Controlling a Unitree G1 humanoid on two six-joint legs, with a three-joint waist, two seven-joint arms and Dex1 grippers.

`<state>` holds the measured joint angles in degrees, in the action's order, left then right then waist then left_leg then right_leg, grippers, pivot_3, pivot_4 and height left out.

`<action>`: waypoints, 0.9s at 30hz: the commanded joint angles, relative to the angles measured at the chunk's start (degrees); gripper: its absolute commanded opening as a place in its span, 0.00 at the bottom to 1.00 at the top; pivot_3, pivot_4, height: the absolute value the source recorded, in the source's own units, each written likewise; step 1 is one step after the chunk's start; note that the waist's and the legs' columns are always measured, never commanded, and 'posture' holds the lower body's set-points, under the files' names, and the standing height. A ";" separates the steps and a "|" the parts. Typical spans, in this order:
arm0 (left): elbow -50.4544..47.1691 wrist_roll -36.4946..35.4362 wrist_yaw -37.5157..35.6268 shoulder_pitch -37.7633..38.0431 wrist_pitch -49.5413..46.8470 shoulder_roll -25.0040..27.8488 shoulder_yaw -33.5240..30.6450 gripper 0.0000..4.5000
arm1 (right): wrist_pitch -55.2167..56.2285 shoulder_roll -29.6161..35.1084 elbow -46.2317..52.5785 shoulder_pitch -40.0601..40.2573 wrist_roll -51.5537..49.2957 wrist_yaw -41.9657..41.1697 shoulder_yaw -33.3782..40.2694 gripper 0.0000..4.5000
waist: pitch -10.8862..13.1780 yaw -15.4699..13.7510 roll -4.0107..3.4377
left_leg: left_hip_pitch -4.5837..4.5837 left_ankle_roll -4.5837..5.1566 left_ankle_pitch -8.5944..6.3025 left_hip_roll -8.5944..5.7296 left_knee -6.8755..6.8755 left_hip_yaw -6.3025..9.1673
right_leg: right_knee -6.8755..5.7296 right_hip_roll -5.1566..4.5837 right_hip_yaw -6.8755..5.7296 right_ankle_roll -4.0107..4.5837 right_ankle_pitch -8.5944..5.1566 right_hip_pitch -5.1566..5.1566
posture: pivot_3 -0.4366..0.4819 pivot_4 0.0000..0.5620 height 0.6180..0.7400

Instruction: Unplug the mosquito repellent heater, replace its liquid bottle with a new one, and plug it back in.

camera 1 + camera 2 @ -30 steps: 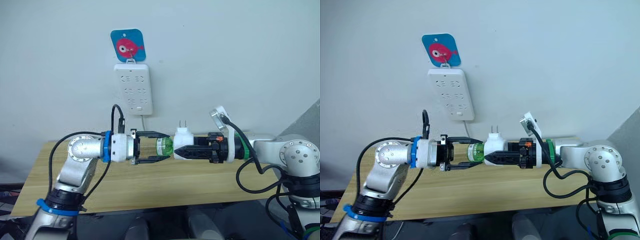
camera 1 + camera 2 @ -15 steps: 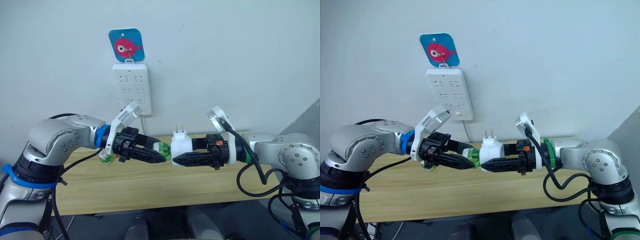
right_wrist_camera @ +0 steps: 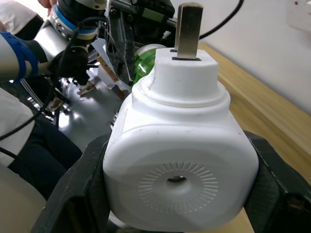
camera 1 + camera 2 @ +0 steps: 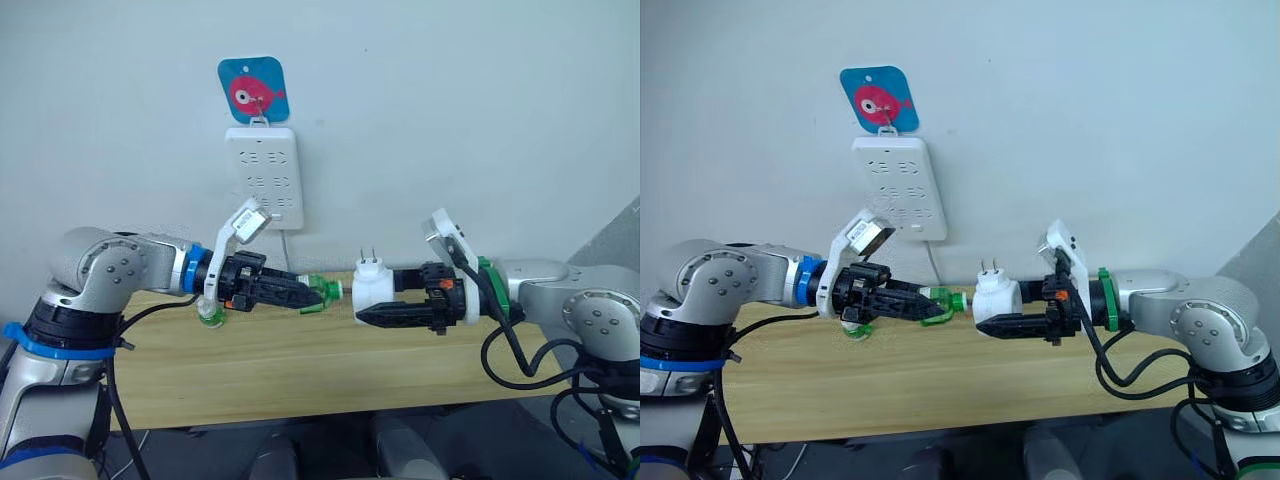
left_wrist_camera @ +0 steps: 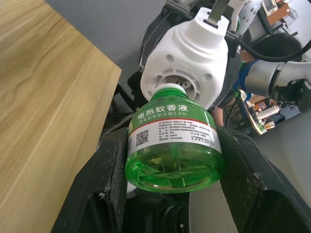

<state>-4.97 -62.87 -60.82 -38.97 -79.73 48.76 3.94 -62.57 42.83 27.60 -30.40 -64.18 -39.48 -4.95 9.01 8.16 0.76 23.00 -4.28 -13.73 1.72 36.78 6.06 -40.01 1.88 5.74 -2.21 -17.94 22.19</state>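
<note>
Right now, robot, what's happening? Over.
Left claw shut on green bottle. Right claw shut on heater, unplugged. Bottle neck at heater's opening. Nothing blocking.

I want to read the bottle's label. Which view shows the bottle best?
The left wrist view: the green bottle sits close up between the left gripper fingers, label facing the camera, neck toward the heater. The eye views show it small and side-on; the right wrist view shows a green sliver behind the heater.

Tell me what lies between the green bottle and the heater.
Only the bottle's thin wick, across the small gap that separates the green bottle from the heater, with wall and table behind, seen in both eye views.
</note>
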 commanded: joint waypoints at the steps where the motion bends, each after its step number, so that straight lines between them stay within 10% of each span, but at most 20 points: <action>1: -0.17 0.23 1.08 -1.32 0.35 -0.03 -3.56 0.49 | 1.37 -0.03 3.09 -0.03 0.28 -3.23 -0.22 0.67 | 0.01 -0.01 0.02 | 0.00 0.00 0.00 0.00 0.00 0.00 | 0.01 0.00 0.01 0.00 0.00 0.00 | 0.32 0.20 1.00; 9: -6.52 6.91 -3.57 4.85 12.29 1.57 -2.85 0.49 | 2.03 4.46 0.30 3.94 6.21 -5.62 0.71 0.67 | 0.02 -0.14 0.02 | 0.00 -0.02 0.00 -0.02 0.00 -0.05 | 0.03 -0.06 0.04 0.00 0.00 -0.01 | 0.32 0.21 1.00; 19: -18.74 31.48 -5.73 27.25 56.16 -3.72 -1.23 0.49 | 9.29 6.96 -12.96 11.59 34.52 5.69 -8.91 0.67 | 0.14 -0.30 0.06 | -0.05 -0.02 0.00 0.01 -0.01 -0.29 | 0.05 -0.08 0.28 0.01 0.01 0.03 | 0.36 0.26 1.00; 27: -19.73 40.24 -5.10 37.18 70.54 -5.48 0.89 0.49 | 5.50 2.74 -28.14 6.02 47.03 7.59 -14.63 0.67 | 1.05 -0.64 0.04 | -0.14 -0.01 0.00 -0.02 0.06 -0.57 | 0.04 -0.08 0.60 -0.10 0.07 -0.01 | 0.40 0.30 1.00</action>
<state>-22.63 -23.75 -66.25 -2.10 -12.02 43.51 4.82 -55.19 45.66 0.57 -22.80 -18.94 -31.51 -19.30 10.07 7.53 0.80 22.86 -4.29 -13.73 1.69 36.84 5.42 -39.97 1.79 6.44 -2.36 -17.84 22.19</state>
